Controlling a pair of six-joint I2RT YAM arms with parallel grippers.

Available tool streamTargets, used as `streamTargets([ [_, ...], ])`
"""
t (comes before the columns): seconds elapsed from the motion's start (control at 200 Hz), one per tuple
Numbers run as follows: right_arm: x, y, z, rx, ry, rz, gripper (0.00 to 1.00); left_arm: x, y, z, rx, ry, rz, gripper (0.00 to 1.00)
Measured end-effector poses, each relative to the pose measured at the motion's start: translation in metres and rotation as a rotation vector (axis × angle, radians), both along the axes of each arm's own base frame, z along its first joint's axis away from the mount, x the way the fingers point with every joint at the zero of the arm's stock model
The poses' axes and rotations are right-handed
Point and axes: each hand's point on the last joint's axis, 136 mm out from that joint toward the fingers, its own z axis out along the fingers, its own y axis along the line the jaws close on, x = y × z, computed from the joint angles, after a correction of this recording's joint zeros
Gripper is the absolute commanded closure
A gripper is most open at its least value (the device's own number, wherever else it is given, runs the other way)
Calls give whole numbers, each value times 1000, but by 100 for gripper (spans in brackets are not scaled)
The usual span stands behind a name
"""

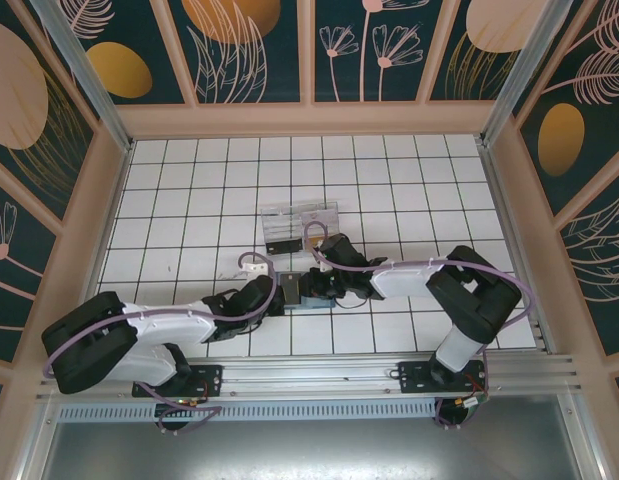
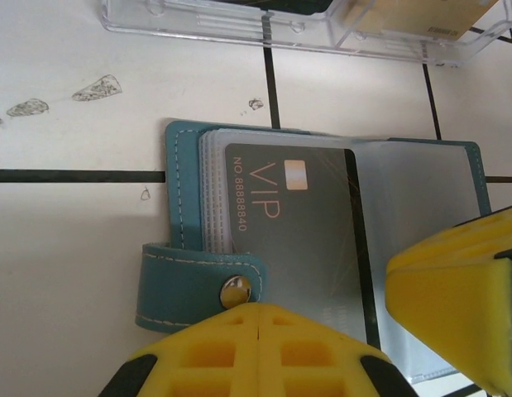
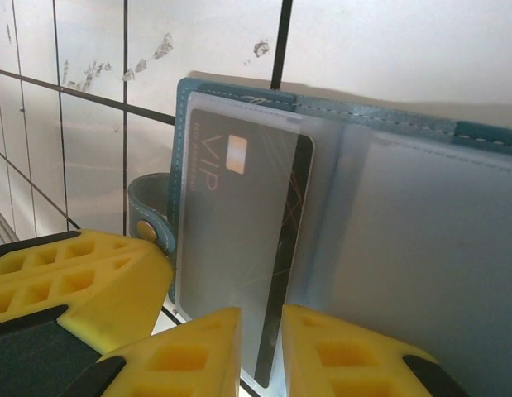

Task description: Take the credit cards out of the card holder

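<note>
The card holder (image 2: 179,198) lies open on the tiles, teal outside and greyish-blue inside (image 3: 421,248). A grey VIP credit card (image 2: 297,223) sits in its left stack of clear sleeves, and the snap strap (image 2: 189,289) curls out at the near left. My left gripper (image 2: 260,313) is shut, its tips resting at the card's near edge right by the snap. My right gripper (image 3: 262,331) stands with a narrow gap between its fingers, straddling the near end of the card (image 3: 239,231) at its black stripe. In the top view both grippers (image 1: 281,290) (image 1: 311,284) meet over the holder (image 1: 307,303).
A clear plastic compartment box (image 1: 299,228) lies just beyond the holder, its near wall close to the holder's far edge (image 2: 289,29). Smudges mark the white tiles (image 2: 65,95) to the far left. Dark teal patterned walls ring the tiled floor (image 1: 189,180).
</note>
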Motion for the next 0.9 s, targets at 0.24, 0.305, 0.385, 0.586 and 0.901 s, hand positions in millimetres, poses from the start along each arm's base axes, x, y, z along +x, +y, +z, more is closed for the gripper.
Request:
streamTargets([
  [0.24, 3, -2, 0, -1, 4, -13, 78, 0, 1, -5, 21, 12, 4, 96],
  [0.305, 3, -2, -1, -2, 7, -16, 78, 0, 2, -5, 26, 15, 9, 96],
  [0.385, 3, -3, -5, -8, 14, -16, 78, 0, 3, -6, 28, 18, 11, 97],
  [0.586, 2, -2, -6, -6, 24, -9, 79, -1, 3, -7, 26, 23, 15, 100],
  [0.901, 2, 0, -7, -2, 31, -5, 82, 1, -2, -8, 9, 21, 12, 100],
])
